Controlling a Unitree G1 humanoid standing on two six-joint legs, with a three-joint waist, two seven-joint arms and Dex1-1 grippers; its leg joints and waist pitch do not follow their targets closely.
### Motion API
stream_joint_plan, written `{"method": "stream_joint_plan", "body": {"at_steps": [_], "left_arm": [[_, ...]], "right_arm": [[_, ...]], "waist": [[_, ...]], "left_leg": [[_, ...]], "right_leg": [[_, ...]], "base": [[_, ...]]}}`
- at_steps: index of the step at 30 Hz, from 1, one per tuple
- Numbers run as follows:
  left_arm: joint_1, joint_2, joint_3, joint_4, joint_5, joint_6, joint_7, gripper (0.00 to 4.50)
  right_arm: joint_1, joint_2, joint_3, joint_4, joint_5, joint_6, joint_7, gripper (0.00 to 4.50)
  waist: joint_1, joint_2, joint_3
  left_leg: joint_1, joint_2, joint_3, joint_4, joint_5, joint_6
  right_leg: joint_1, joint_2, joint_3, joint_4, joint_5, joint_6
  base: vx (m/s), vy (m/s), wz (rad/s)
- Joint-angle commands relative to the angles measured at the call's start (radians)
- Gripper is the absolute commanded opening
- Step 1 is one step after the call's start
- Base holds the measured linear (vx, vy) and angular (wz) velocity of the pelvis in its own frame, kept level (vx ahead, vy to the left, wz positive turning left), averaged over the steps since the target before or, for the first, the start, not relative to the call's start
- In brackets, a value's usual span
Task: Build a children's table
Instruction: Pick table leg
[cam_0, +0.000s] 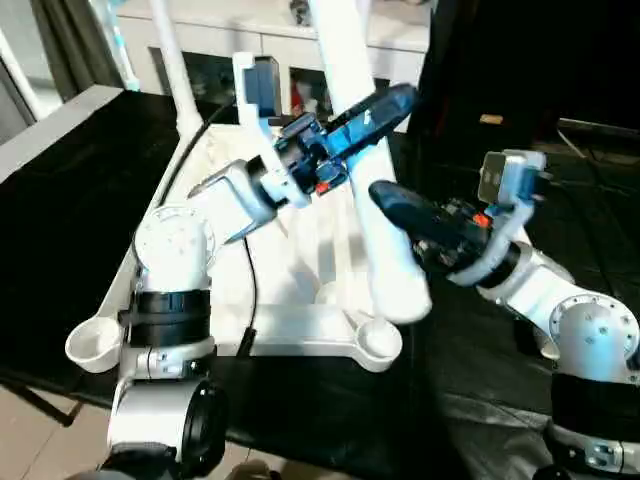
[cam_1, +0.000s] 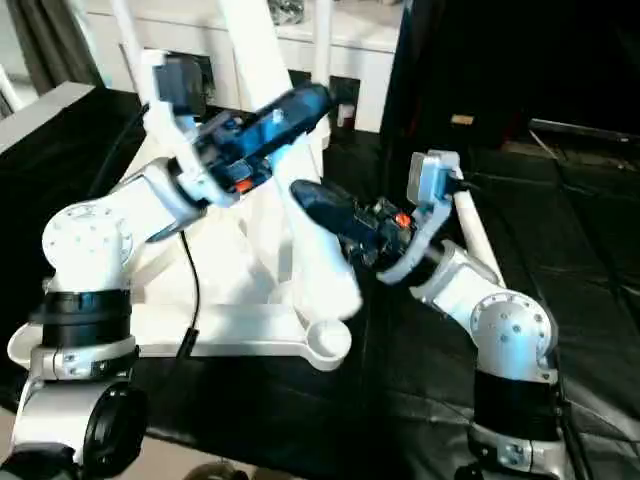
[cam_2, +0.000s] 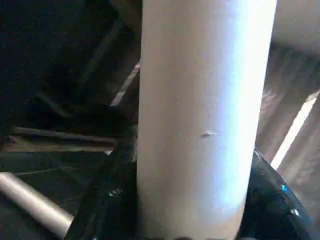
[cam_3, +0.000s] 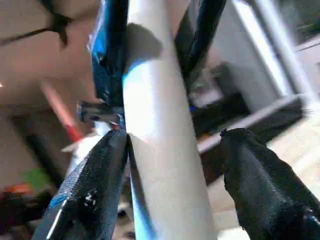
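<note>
Left hand (cam_0: 372, 112) clamps the white leg (cam_0: 372, 200) on both sides; right hand (cam_0: 400, 215) straddles it lower, one finger (cam_3: 257, 185) apart from it. Leg leans over the upturned tabletop (cam_0: 300, 325) near a corner socket (cam_0: 378, 340). Light, stiff and smooth, it probably slips: grip mid-shaft.

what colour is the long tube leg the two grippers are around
White, plain with no pattern: the long tapered plastic tube leg shows best in the left eye view.
</note>
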Motion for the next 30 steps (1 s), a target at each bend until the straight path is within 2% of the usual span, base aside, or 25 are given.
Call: {"method": "stream_joint_plan", "body": {"at_steps": [1,2,3,4,6,7,8,11,13,21,22,30], "left_arm": [[-0.041,0.022,-0.039,-0.002,0.058,-0.037,0.010,1.85],[-0.055,0.049,-0.071,0.013,0.112,-0.056,0.020,1.85],[-0.067,0.070,-0.091,0.023,0.142,-0.055,0.025,1.85],[-0.071,0.078,-0.098,0.025,0.150,-0.057,0.023,1.85],[-0.080,0.089,-0.107,0.030,0.162,-0.055,0.019,1.85],[-0.081,0.090,-0.108,0.030,0.162,-0.053,0.019,1.84],[-0.089,0.101,-0.117,0.031,0.170,-0.056,0.006,1.84],[-0.094,0.109,-0.128,0.031,0.179,-0.055,0.000,1.84],[-0.097,0.113,-0.140,0.033,0.194,-0.065,-0.009,1.84],[-0.099,0.117,-0.183,0.009,0.228,-0.079,-0.022,1.84],[-0.099,0.117,-0.187,0.007,0.232,-0.080,-0.023,1.84],[-0.107,0.122,-0.223,0.004,0.267,-0.108,-0.033,1.84]], "right_arm": [[-0.001,-0.022,0.005,-0.002,-0.076,-0.046,-0.045,3.51],[-0.004,-0.050,0.031,-0.016,-0.124,-0.072,-0.050,3.62],[-0.006,-0.077,0.053,-0.027,-0.150,-0.057,-0.063,3.73],[-0.007,-0.088,0.062,-0.031,-0.156,-0.049,-0.062,3.73],[-0.010,-0.113,0.081,-0.035,-0.159,-0.027,-0.065,3.94],[-0.010,-0.116,0.083,-0.036,-0.159,-0.024,-0.065,4.03],[-0.013,-0.143,0.112,-0.037,-0.182,-0.028,-0.054,4.12],[-0.018,-0.149,0.126,-0.030,-0.195,-0.032,-0.053,4.45],[-0.026,-0.141,0.129,-0.020,-0.204,-0.029,-0.061,4.49],[-0.068,-0.144,0.202,0.002,-0.251,-0.006,-0.099,4.50],[-0.071,-0.144,0.210,0.005,-0.255,-0.004,-0.097,4.50],[-0.092,-0.141,0.267,0.026,-0.277,0.007,-0.059,4.50]], "waist": [[0.000,-0.005,-0.073],[-0.002,-0.007,-0.073],[0.000,-0.004,-0.074],[-0.001,-0.001,-0.073],[-0.002,-0.003,-0.074],[-0.002,0.002,-0.075],[-0.003,0.000,-0.075],[-0.003,0.000,-0.075],[-0.005,-0.001,-0.074],[-0.010,-0.002,-0.073],[-0.011,-0.007,-0.073],[-0.010,-0.007,-0.074]], "left_leg": [[0.015,0.062,-0.026,-0.071,-0.051,-0.023],[0.014,0.061,-0.025,-0.069,-0.041,-0.020],[0.017,0.060,-0.025,-0.069,-0.035,-0.024],[0.018,0.059,-0.024,-0.069,-0.033,-0.023],[0.015,0.058,-0.024,-0.068,-0.032,-0.020],[0.016,0.058,-0.023,-0.066,-0.031,-0.018],[0.014,0.059,-0.024,-0.065,-0.034,-0.012],[0.014,0.059,-0.023,-0.063,-0.034,-0.007],[0.014,0.059,-0.022,-0.064,-0.049,-0.001],[0.017,0.062,-0.022,-0.066,-0.061,-0.007],[0.016,0.062,-0.022,-0.066,-0.059,-0.007],[0.013,0.061,-0.022,-0.064,-0.045,0.001]], "right_leg": [[0.058,-0.093,0.057,-0.079,-0.082,-0.111],[0.060,-0.094,0.057,-0.078,-0.057,-0.118],[0.058,-0.091,0.057,-0.076,-0.054,-0.109],[0.057,-0.089,0.057,-0.076,-0.050,-0.108],[0.062,-0.093,0.057,-0.074,-0.032,-0.123],[0.061,-0.093,0.057,-0.073,-0.024,-0.131],[0.063,-0.093,0.056,-0.072,-0.013,-0.148],[0.063,-0.093,0.056,-0.071,-0.002,-0.166],[0.063,-0.094,0.056,-0.074,-0.020,-0.175],[0.061,-0.096,0.057,-0.074,-0.052,-0.181],[0.062,-0.095,0.057,-0.074,-0.052,-0.180],[0.062,-0.096,0.058,-0.071,-0.035,-0.180]], "base": [[0.000,0.000,0.00],[0.000,0.000,0.00],[0.000,0.000,0.00],[0.000,0.000,0.00],[0.000,0.000,0.00],[0.000,0.000,0.00],[0.000,0.000,0.00],[0.000,0.000,0.00],[0.000,0.000,0.00],[0.000,0.000,0.00],[0.000,0.000,0.00],[0.000,0.000,0.00]]}}
